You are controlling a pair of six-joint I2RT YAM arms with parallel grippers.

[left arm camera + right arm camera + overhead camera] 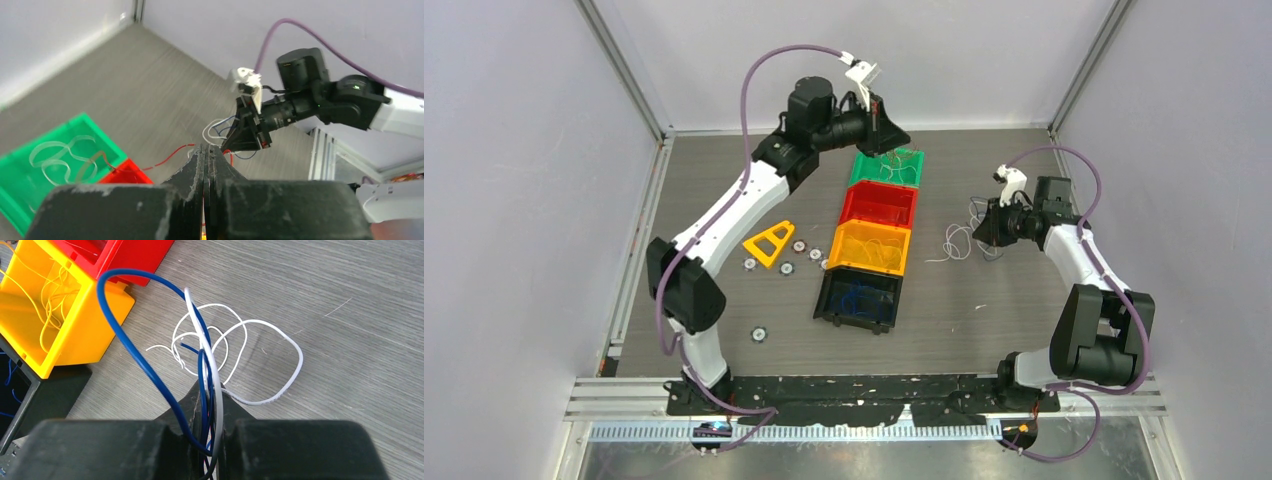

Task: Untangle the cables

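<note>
The cables [962,242] lie as a small tangle of white and blue loops on the table, right of the bins. My right gripper [977,228] is at their right edge. In the right wrist view it [210,387] is shut on a blue cable [131,347] and a white one [207,347], which arch up from the jaws, while thin white loops [250,357] trail on the table. My left gripper [886,128] hangs high over the green bin [856,170], jaws shut [206,148]. A thin red cable [165,159] runs from its tips down toward the red bin [125,176].
Four bins stand in a row: green, red [846,205], yellow [834,250] and black [822,300], each with loose strands inside. A yellow triangle [769,243] and several small round discs [758,334] lie left of the bins. Walls close in three sides.
</note>
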